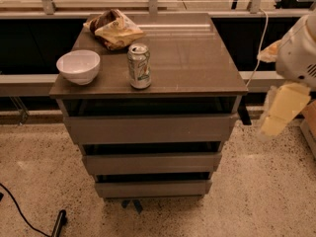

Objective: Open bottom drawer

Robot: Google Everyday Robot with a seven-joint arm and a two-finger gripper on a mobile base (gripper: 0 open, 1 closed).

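Observation:
The grey-brown cabinet (148, 58) has three handleless drawer fronts. The bottom drawer (153, 188) is the lowest and narrowest, just above the floor, and its front sits in line with the cabinet. My arm (296, 63), white with a yellowish link, hangs blurred at the right. A dark part shows beside the right end of the top drawer front (148, 129). It is well above the bottom drawer and to its right.
On the cabinet top stand a white bowl (78, 66), a drink can (139, 65) and a crumpled snack bag (114, 28). A black cable and plug (58, 223) lie on the speckled floor at the lower left. A rail and dark panels run behind the cabinet.

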